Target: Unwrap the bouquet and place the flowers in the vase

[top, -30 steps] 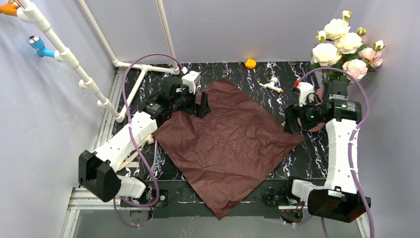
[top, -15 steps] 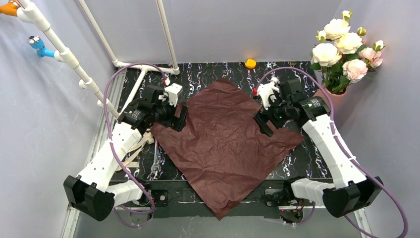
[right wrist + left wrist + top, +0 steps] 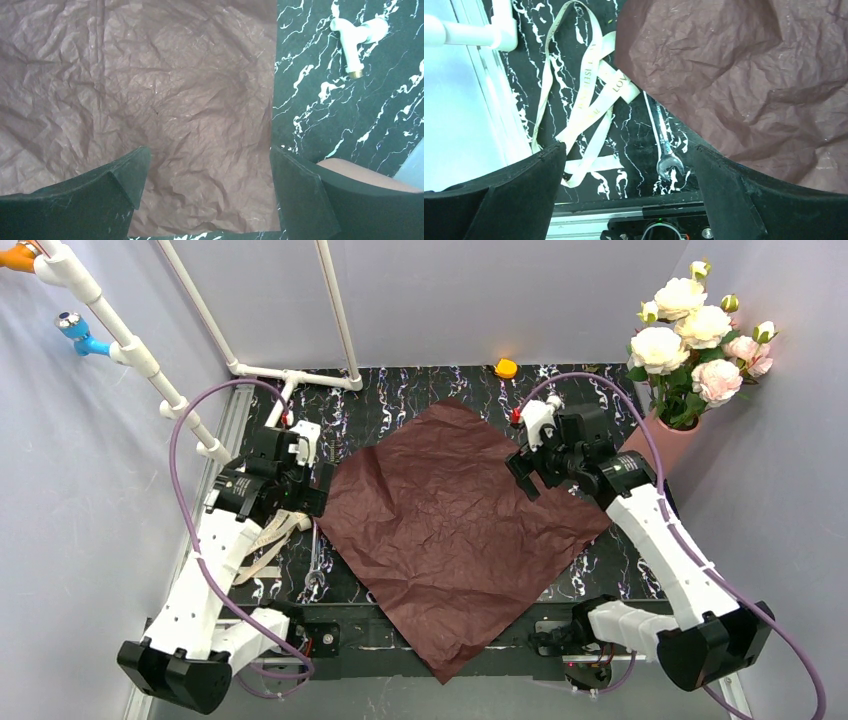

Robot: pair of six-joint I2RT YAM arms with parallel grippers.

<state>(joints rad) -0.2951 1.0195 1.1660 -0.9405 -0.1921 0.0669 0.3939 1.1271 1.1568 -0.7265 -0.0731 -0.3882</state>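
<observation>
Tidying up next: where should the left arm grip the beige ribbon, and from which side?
Likely grip the ribbon where its strands cross and bunch: it lies flat and limp, so one strand offers little to pinch. Come straight down with the open left gripper, jaws across the strands, keeping left of the wrench and wrapping paper.

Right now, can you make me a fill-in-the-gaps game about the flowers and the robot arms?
The flowers stand in the ____.
The maroon wrapping paper lies spread flat on the ____.
Next to the beige ribbon lies a metal ____.
The left gripper and the right gripper both have their jaws ____.
Missing words: vase, table, wrench, open.
</observation>
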